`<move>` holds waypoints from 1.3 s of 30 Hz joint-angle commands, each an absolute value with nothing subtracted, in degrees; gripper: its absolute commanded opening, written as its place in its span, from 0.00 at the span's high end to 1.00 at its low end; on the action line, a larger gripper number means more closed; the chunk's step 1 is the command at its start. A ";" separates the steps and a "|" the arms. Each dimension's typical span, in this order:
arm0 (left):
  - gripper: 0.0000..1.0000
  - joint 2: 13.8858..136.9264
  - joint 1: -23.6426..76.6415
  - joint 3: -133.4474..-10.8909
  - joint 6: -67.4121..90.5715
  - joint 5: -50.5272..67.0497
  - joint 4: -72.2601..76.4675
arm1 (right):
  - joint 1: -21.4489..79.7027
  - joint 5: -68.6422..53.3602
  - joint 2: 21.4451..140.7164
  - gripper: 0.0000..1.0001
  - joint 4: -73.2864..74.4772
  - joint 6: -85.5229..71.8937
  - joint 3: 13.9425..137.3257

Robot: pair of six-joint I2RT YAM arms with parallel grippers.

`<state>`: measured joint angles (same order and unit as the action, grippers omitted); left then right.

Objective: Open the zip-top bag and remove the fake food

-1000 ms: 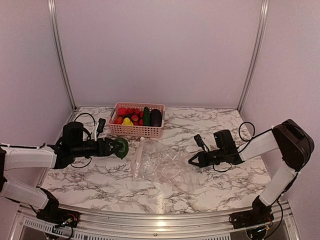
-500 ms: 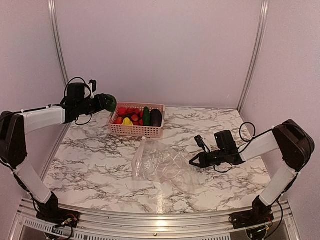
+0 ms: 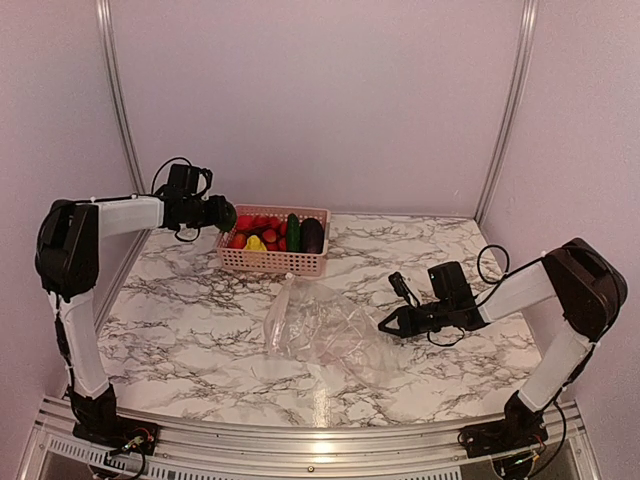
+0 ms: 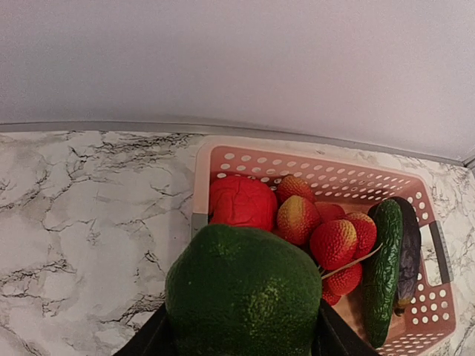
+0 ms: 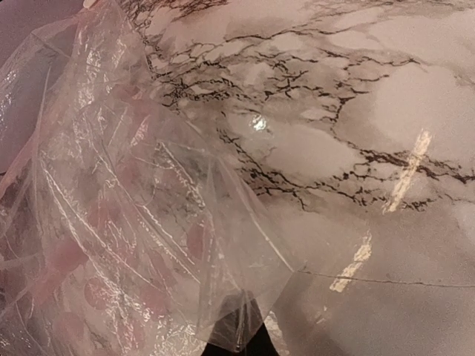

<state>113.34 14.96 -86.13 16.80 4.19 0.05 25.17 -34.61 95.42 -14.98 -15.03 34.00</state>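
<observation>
The clear zip-top bag lies crumpled on the marble table, with no food showing inside it. My right gripper is shut on the bag's right edge, and the film is pinched between its fingertips. My left gripper is shut on a dark green round piece of fake food, held over the left end of the pink basket. In the basket lie a red piece, a red bumpy cluster, a cucumber and an eggplant.
The pink basket stands at the back of the table near the wall, with a yellow piece inside. Metal frame posts rise at both back corners. The marble top ends at a rail along the near edge.
My left arm has swung from the table's left front back to the basket's left end, carrying the green piece. The right gripper and the bag have stayed put.
</observation>
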 commanded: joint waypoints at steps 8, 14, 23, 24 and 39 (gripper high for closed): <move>0.45 119.59 17.25 -89.39 12.76 2.28 -7.33 | 24.70 -35.08 95.75 1.00 -14.35 -14.59 35.85; 0.22 118.85 18.00 -91.98 12.28 1.02 -11.29 | 24.70 -34.89 94.05 1.00 -13.82 -14.46 35.77; 0.01 109.04 18.19 -89.61 13.30 0.66 -11.69 | 24.70 -34.72 91.07 1.00 -14.04 -14.23 35.66; 0.01 107.82 18.19 -89.26 13.44 0.82 -11.80 | 24.68 -34.64 90.60 1.00 -14.07 -14.24 35.65; 0.01 83.40 25.95 -57.48 14.78 22.68 2.95 | 24.68 -36.91 82.45 1.00 -20.17 -13.68 33.23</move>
